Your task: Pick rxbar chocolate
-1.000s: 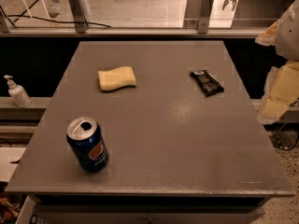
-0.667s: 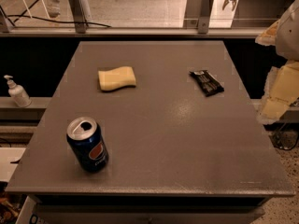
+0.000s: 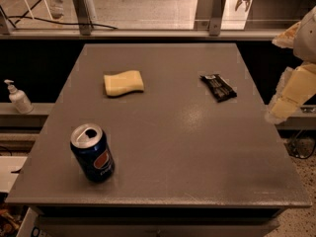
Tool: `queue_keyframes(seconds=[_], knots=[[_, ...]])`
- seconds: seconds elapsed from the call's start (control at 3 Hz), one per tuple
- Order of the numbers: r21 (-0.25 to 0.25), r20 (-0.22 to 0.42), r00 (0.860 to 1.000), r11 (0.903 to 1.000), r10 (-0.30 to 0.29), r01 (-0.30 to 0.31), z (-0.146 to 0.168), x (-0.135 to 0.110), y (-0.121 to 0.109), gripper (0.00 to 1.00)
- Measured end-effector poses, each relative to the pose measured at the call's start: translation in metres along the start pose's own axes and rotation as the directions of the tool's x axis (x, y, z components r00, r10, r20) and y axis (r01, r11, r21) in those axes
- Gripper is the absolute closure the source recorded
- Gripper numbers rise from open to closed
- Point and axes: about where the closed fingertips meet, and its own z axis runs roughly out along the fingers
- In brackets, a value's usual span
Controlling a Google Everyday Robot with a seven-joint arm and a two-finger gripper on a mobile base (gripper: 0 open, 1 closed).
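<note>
The rxbar chocolate (image 3: 218, 87) is a small flat bar in a glossy black wrapper. It lies flat on the grey table (image 3: 168, 147), at the far right and angled a little. My gripper (image 3: 287, 98) hangs at the right edge of the view, just beyond the table's right side. It is to the right of the bar, slightly nearer the camera, and apart from it. It holds nothing that I can see.
A yellow sponge (image 3: 123, 83) lies at the far left of the table. An open blue soda can (image 3: 92, 153) stands near the front left corner. A white pump bottle (image 3: 19, 98) stands on a ledge to the left. A railing runs behind the table.
</note>
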Motion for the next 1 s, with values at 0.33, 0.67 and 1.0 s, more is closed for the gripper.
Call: queue_keyframes(seconds=[0.33, 0.67, 1.0], knots=[[0.005, 0.043, 0.998, 0.9988, 0.048, -0.048, 0.022, 0.007, -0.023, 0.00], [0.000, 0.079, 0.993, 0.9959, 0.090, -0.090, 0.052, 0.014, -0.050, 0.00], [0.001, 0.090, 0.987, 0.9911, 0.133, -0.133, 0.079, 0.025, -0.077, 0.00]])
